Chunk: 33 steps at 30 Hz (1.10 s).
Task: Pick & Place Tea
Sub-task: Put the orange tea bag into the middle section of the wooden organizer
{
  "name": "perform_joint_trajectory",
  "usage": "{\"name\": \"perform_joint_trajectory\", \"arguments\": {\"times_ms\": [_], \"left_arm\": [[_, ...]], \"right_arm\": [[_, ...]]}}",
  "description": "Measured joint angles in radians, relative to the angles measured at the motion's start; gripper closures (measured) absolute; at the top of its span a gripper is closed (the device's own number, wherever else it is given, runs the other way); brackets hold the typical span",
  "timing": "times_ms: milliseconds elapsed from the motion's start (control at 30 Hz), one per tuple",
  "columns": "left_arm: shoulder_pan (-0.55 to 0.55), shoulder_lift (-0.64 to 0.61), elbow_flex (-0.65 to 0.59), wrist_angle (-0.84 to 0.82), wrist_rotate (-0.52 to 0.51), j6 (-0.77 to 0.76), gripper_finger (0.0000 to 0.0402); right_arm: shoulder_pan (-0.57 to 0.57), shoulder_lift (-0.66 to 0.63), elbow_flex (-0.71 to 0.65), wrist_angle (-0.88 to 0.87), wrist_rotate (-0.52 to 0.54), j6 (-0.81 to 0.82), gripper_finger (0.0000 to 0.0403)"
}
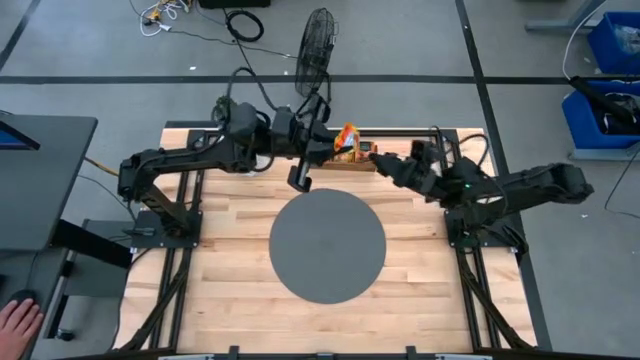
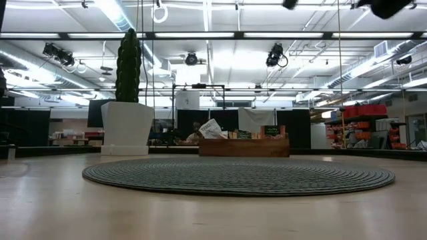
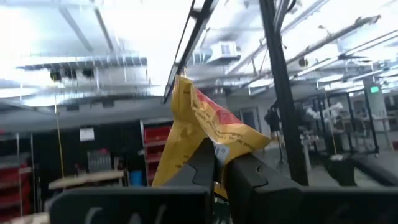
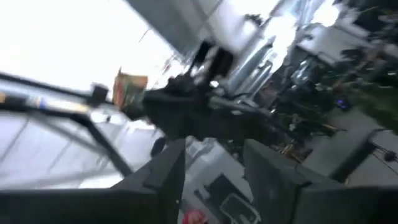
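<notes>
- L gripper (image 3: 216, 163) clamped on one tea sachet (image 3: 202, 127), yellow-orange w/ red marks; pinched at lower edge so most of packet sticks out past fingertips, prob. for clean release later
- in high view same sachet (image 1: 346, 136) held up in air above wooden tray (image 1: 362, 163) at far edge of table (image 1: 230, 300); lifted clear, so looks like pick done, place pending
- more tea in tray, seen in low view as white packet (image 2: 211, 128) propped up among others; exact count not readable
- round grey mat (image 1: 327, 245) at table centre, bare; likely drop spot, judging from layout only
- R gripper (image 4: 212, 163) moving just beside tray, fingers spread apart, nothing between
- person's hand (image 1: 18, 322) at bottom left corner, well apart from arms
</notes>
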Motion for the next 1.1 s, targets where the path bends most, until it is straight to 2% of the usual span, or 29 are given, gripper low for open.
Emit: {"name": "perform_joint_trajectory", "arguments": {"times_ms": [200,300,467,667,1100], "left_arm": [[-0.002,0.025,-0.002,0.000,-0.011,0.020,0.0381],[-0.003,0.023,-0.001,0.020,-0.014,0.023,0.0381],[-0.003,0.024,-0.001,0.113,-0.014,-0.032,0.0381],[-0.027,0.023,-0.001,0.109,-0.015,-0.054,0.0381],[-0.034,0.024,-0.001,-0.056,-0.014,-0.106,0.0381]], "right_arm": [[-0.022,0.138,0.226,0.015,-0.189,-0.062,0.0222],[-0.033,0.172,0.293,-0.003,-0.260,-0.052,0.0222],[-0.038,0.185,0.317,-0.010,-0.273,-0.050,0.0216],[-0.053,0.186,0.317,0.012,-0.264,-0.032,0.0198],[-0.053,0.186,0.317,-0.019,-0.321,-0.031,0.0195]]}}
